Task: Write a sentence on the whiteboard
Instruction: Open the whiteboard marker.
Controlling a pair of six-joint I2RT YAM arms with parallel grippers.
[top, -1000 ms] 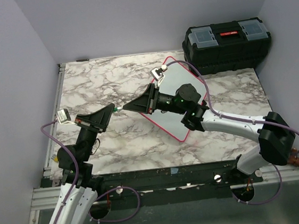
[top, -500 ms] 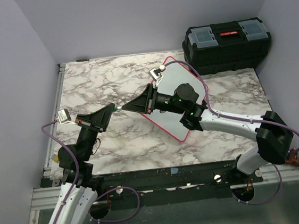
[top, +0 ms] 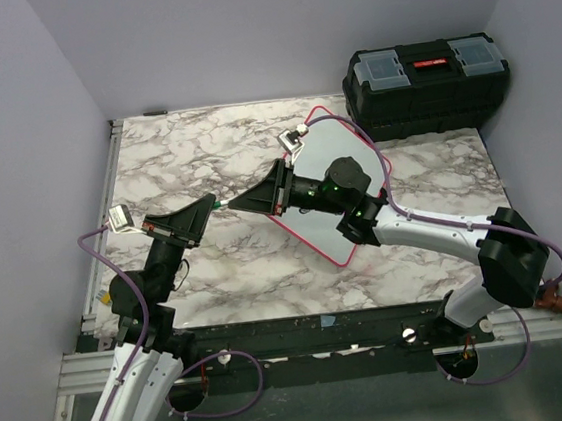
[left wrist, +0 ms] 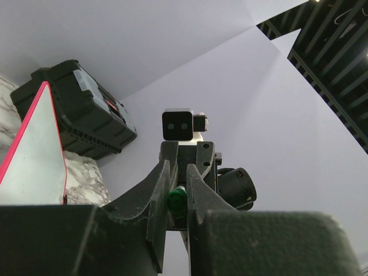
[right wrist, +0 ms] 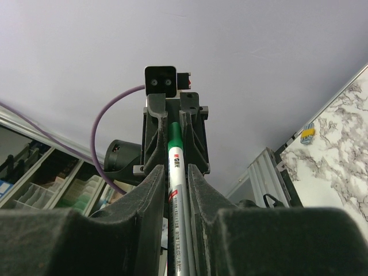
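From above, the right arm has crept a shade toward the left arm over the last second, and little else has moved. The left claw (top: 210, 208) and right claw (top: 237, 204) meet tip to tip over the marbled surface (top: 204, 143), with a sliver of green marker (top: 222, 206) bridging them. The whiteboard (top: 347, 145) lies flat beneath the right arm, near the black toolbox (top: 426, 75). Its bare parts show no lettering. My reading is that the pen is being uncapped or passed across, so writing has not yet begun.

At the left wrist, what the overhead view is too small to show comes clear. The left claw (left wrist: 175, 183) is clenched on the marker's (left wrist: 176, 199) round green end, and the right claw (left wrist: 185, 155) faces it head-on. A blank corner of the whiteboard (left wrist: 34, 155) sits at the left, in front of the toolbox (left wrist: 75, 109).

At the right wrist, the right claw (right wrist: 173, 172) grasps the marker (right wrist: 175, 187) along its pale barrel. The green end runs forward into the left claw (right wrist: 171, 118). Only this view shows the printed barrel; the board is out of sight.
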